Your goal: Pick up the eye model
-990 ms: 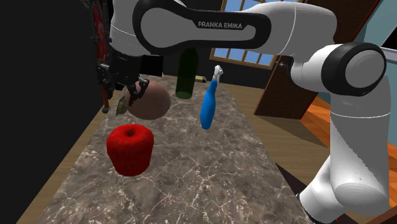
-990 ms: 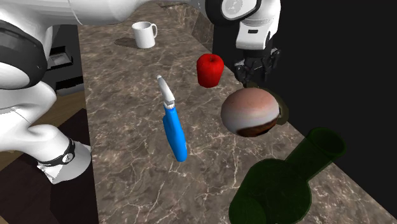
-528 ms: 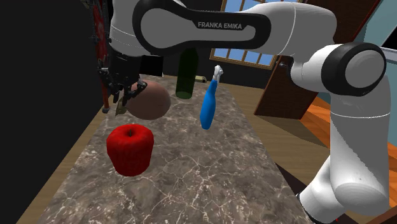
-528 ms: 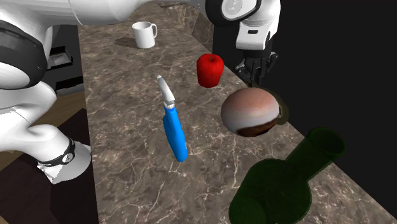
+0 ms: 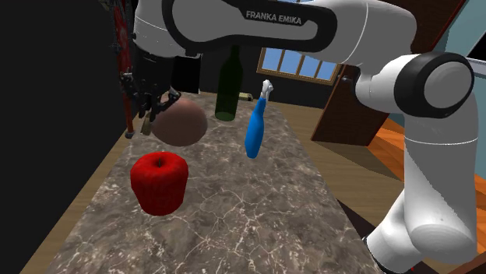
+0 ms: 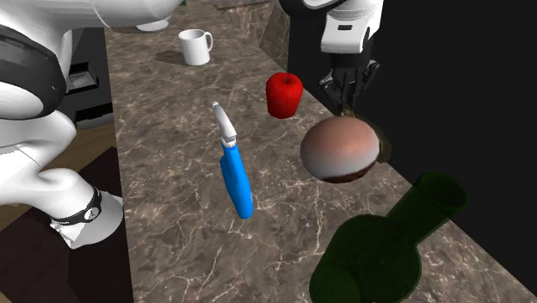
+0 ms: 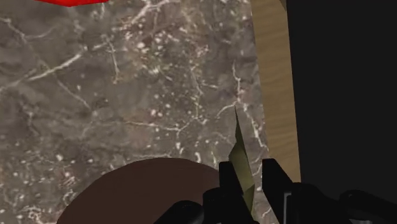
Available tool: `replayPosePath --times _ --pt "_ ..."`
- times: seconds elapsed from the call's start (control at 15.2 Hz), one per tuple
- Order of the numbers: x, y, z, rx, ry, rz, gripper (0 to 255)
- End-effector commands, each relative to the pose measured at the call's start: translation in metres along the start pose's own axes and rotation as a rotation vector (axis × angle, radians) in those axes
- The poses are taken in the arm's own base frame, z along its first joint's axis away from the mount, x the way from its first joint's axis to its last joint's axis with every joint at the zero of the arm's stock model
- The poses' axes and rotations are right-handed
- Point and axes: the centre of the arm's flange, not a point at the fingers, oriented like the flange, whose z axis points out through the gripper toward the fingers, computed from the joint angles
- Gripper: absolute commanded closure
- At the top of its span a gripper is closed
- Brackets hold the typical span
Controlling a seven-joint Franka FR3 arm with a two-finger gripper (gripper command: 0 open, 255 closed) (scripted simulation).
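The eye model (image 5: 184, 124) is a brownish-pink ball with a thin olive flap (image 7: 241, 167) on its side. It is at the marble counter's (image 5: 234, 210) edge, by the shoulder view's left. My black gripper (image 5: 153, 115) comes down from above beside the ball, on the side toward the black area. Its fingers are shut on the olive flap. In the wrist view the flap sits clasped in the gripper (image 7: 248, 184), with the ball's dark underside (image 7: 146, 194) beside it. From the second exterior view, the gripper (image 6: 347, 102) is above the eye model (image 6: 340, 148).
A red apple (image 5: 160, 181) lies close to the eye model along the counter. A blue spray bottle (image 5: 255, 128) and a dark green bottle (image 5: 227, 86) stand farther across. A white mug (image 6: 194, 46) sits at the far end. The counter edge (image 7: 273, 83) borders a black area.
The fingers, open a second ago, have closed on the olive flap. The hand has since risen slightly, and the eye model has shifted up a little with it.
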Motion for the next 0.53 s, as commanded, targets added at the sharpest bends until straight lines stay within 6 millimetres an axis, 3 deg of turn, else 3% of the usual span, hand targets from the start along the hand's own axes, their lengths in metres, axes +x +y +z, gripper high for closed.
replayPosePath --times 0.0,0.46 --pt "0.0 -0.003 -0.012 0.002 0.0 -0.001 255" --pt "0.002 -0.01 -0.048 0.002 0.0 -0.001 255"
